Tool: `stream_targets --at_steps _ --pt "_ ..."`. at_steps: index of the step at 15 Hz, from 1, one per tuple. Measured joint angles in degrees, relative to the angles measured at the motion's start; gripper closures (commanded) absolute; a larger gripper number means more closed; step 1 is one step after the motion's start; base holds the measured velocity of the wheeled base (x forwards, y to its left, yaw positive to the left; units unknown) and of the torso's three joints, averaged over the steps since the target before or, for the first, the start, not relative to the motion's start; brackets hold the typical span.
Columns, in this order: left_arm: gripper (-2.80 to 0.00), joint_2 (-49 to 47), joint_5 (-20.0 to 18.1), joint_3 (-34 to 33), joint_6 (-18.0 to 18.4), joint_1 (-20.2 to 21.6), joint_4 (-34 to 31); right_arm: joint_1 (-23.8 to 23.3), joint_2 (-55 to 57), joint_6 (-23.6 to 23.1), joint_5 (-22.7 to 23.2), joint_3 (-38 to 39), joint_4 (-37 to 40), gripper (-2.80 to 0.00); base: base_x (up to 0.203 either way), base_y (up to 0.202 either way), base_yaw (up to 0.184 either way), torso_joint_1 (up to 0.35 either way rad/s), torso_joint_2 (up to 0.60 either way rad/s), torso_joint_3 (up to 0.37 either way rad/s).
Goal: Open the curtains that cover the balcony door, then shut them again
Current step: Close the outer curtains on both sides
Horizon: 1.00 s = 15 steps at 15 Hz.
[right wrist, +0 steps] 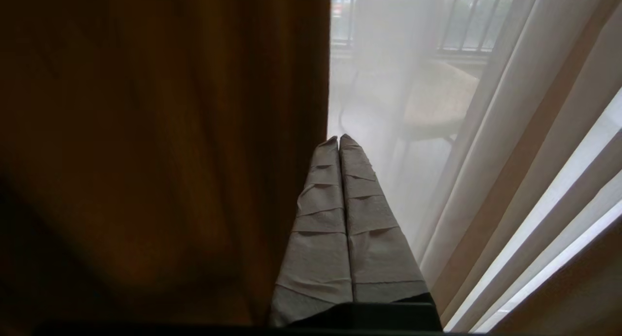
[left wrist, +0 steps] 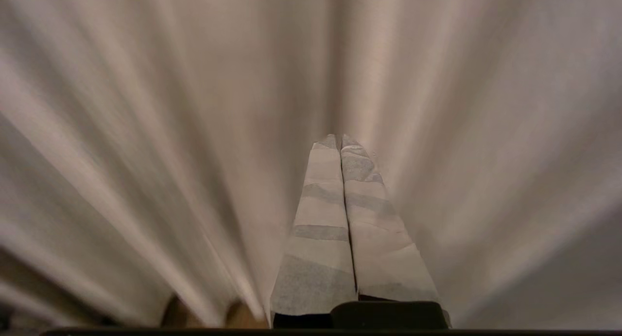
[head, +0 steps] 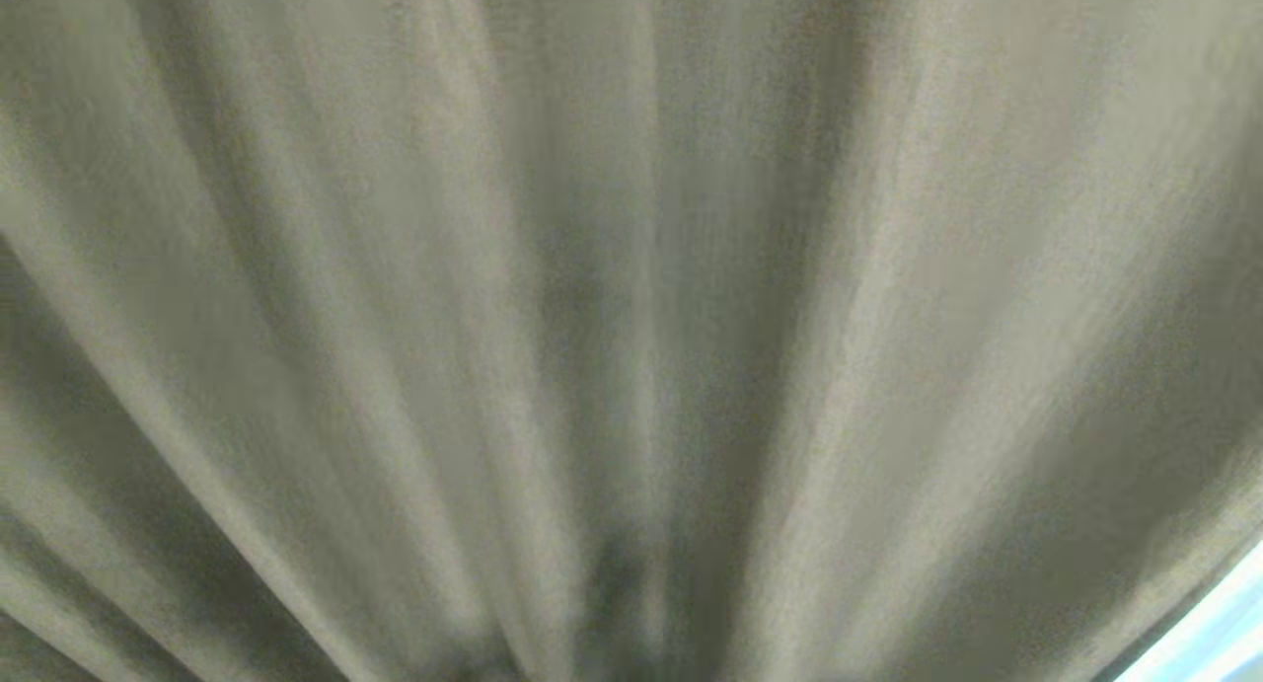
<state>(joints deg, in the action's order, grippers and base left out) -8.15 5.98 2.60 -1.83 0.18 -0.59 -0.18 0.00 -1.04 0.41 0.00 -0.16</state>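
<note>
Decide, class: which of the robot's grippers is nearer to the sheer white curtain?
Right. The right gripper, shut, points at the sheer white curtain beside the opaque curtain's edge. The left gripper, also shut, faces only pale opaque curtain folds; no sheer shows there.

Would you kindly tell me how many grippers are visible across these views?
2. The left gripper shows in the left wrist view, shut, facing the curtains. The right gripper shows in the right wrist view, shut, beside the sheer layer. Neither appears in the head view.
</note>
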Motion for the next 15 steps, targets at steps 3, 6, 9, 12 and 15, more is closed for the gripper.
stream_targets --at_steps 3,6,9,12,15 --pt "0.0 5.4 -4.5 -1.6 0.9 0.2 0.3 0.0 0.0 0.0 0.0 0.0 0.0 0.0 0.0 0.0 0.0 0.0 0.0 0.0" --pt "0.0 7.4 -4.9 -2.5 1.2 0.1 3.2 0.0 0.0 0.0 0.0 0.0 0.0 0.0 0.0 0.0 0.0 0.0 0.0 0.0" --pt "0.0 7.9 -4.9 -2.6 1.2 0.1 3.7 0.0 0.0 0.0 0.0 0.0 0.0 0.0 0.0 0.0 0.0 0.0 0.0 0.0" --pt "0.0 7.9 -4.9 -2.6 1.2 0.1 3.7 0.0 0.0 0.0 0.0 0.0 0.0 0.0 0.0 0.0 0.0 0.0 0.0 0.0" --pt "0.0 8.0 -4.9 -2.6 1.2 0.1 3.7 0.0 0.0 0.0 0.0 0.0 0.0 0.0 0.0 0.0 0.0 0.0 0.0 0.0"
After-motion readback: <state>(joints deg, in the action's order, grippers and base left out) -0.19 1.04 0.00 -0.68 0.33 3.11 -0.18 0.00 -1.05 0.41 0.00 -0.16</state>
